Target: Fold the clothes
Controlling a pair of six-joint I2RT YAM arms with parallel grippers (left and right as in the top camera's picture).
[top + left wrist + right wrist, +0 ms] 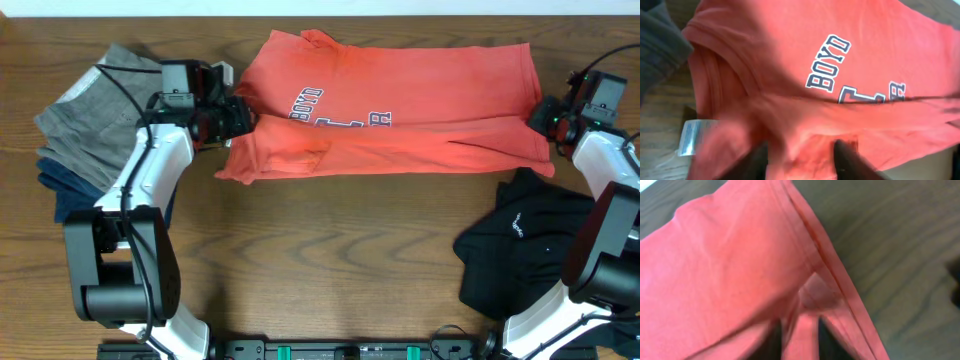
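The coral T-shirt (400, 110) lies stretched left to right across the far half of the table (330, 260), with its long edge already doubled over. I have one hand opening at each end, and the cloth lies on the table without being held taut.

My right gripper (800, 342) is at the right end. Its fingers are opening above the cloth (840, 280), with nothing pinched between them. My left gripper (802, 160) is at the collar end, beside the lettering (830, 62). Its fingers straddle a bunched ridge of cloth, but they are opening and not clamped on it.

The grey and navy pile (85, 115) waits at far left and the black garment (525, 245) at near right, both out of the way.
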